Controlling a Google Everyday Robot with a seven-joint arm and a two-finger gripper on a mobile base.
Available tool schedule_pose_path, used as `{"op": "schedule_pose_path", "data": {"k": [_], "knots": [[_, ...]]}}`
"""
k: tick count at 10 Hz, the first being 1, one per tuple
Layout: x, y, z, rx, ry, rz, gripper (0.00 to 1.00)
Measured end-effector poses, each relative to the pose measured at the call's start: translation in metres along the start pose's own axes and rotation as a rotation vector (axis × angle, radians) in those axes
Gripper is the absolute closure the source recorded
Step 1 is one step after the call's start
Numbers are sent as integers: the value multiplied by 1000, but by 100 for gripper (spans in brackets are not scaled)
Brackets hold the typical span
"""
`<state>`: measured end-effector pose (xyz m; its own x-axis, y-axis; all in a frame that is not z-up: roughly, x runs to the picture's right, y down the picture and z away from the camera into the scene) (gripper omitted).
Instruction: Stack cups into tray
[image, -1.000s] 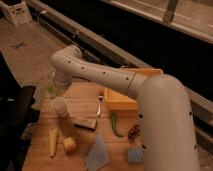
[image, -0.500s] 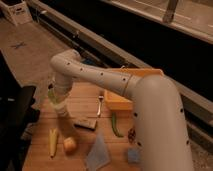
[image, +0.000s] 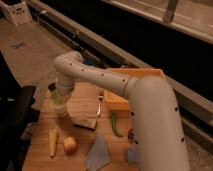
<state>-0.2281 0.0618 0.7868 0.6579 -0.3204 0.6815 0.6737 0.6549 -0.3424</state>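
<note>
– Camera view, near edge first: anything of the task down here?

– No cup that I can pick out. On the near end of the wooden table (image: 82, 102) lie a yellow corn cob (image: 52, 142), a pale round fruit (image: 69, 145) and a blue-grey cloth (image: 98, 156). A little farther are a long green pepper (image: 116, 125) and a metal fork (image: 100, 104). None of it belongs in the stack.

– And the cups?

– Farther back on the left, a wide white cup (image: 61, 111) stands on the table. The gripper (image: 60, 97) hangs right above it, and what looks like a translucent green cup (image: 53, 91) shows at the gripper's left side. Whether the gripper has a hold on either one, I cannot tell. The small dark brown cup I cannot find.

– The tray?

– The large yellow-orange plastic tray (image: 142, 72) sits at the far right, well apart from those cups and partly hidden behind the white robot arm (image: 150, 115). The part of its inside that shows holds no cup.

– So how far along?

– Early, I judge. Nothing is stacked in the tray as far as can be seen. Both visible cups are yet to cross from left to right, and the brown one has to be located.
</note>
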Motion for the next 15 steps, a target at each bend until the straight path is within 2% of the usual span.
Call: {"op": "schedule_pose_path", "data": {"k": [1,2,5,12,15], "knots": [[1,-1,1,0,-2,3,50],[4,-3,6,-8,-15,6,37],[7,-2,12,-20,-57,-4,37],[7,-1,12,-26,-50,-2,37],[6,3,21,-66,-28,3,37]]}}
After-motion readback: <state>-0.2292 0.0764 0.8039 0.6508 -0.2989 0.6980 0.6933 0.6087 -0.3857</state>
